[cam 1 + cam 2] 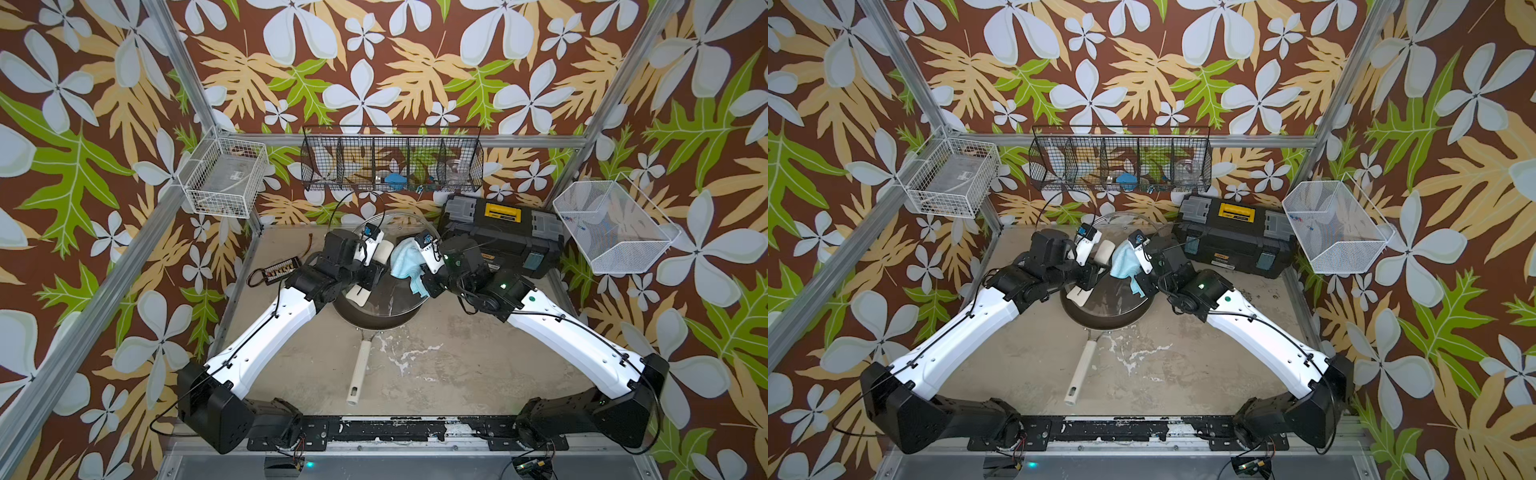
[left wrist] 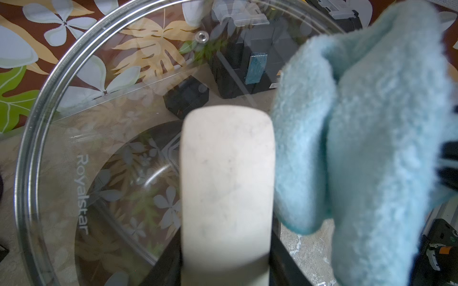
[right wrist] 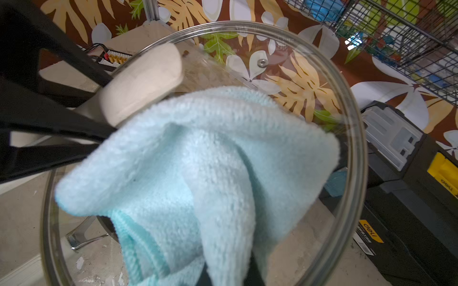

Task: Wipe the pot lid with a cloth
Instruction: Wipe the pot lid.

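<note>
The pot lid [image 1: 386, 291] is held tilted over a dark frying pan, its lower rim clear of the pan and its upper rim [image 1: 1121, 214] raised toward the back wall. My left gripper [image 1: 370, 272] is shut on the lid's cream bar handle [image 2: 226, 173], with a black finger on each side [image 2: 225, 272]. My right gripper [image 1: 417, 274] is shut on the light blue cloth [image 1: 405, 259], which bunches against the glass [image 3: 309, 81] right beside the handle [image 3: 143, 79]. The cloth [image 3: 210, 161] hides the right gripper's fingers [image 3: 223, 277]. Through the lid [image 2: 99, 111] the pan shows.
The frying pan [image 1: 374, 320] sits mid-table, its long cream handle [image 1: 359, 374] pointing toward the front. A black and yellow toolbox [image 1: 503, 232] stands at the back right. A small connector board with wires [image 1: 278, 270] lies at the left. Wire baskets [image 1: 392, 160] hang on the walls.
</note>
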Available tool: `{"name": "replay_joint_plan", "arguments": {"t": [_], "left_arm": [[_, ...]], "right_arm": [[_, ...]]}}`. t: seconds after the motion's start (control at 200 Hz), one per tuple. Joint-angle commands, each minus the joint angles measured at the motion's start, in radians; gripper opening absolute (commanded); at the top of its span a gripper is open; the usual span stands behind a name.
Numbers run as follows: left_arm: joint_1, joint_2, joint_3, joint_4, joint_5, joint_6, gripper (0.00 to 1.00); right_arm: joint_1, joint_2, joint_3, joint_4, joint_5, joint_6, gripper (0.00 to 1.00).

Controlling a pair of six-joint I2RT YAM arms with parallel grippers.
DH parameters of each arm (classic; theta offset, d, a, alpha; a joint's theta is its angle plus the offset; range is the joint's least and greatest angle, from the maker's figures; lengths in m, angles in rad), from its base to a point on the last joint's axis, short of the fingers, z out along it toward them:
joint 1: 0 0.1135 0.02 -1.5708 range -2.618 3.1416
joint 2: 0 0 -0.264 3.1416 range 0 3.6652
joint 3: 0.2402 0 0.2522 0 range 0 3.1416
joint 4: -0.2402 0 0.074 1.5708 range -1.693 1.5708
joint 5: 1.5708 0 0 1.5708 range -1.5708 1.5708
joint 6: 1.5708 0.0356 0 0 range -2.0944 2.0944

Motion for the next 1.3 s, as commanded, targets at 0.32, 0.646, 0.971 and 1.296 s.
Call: {"name": "replay_joint_plan", "arguments": {"t": [0.32, 0.646, 0.971, 1.296], "left_arm": [[-0.001, 0.014, 0.049, 0.161, 0.025, 0.012, 0.0], [-0.001, 0.076, 0.12, 0.169, 0.008, -0.025, 0.0], [-0.002, 0.095, 0.134, 0.173, 0.007, -0.046, 0.0], [-0.002, 0.096, 0.135, 0.182, -0.002, -0.058, 0.0]], "right_arm": [[-0.002, 0.033, -0.012, -0.029, -0.054, -0.003, 0.0], [0.106, 0.04, -0.065, -0.01, -0.064, 0.05, 0.0], [0.178, 0.048, -0.1, 0.019, -0.093, 0.104, 0.0], [0.192, 0.018, -0.141, 0.029, -0.129, 0.127, 0.0]]}}
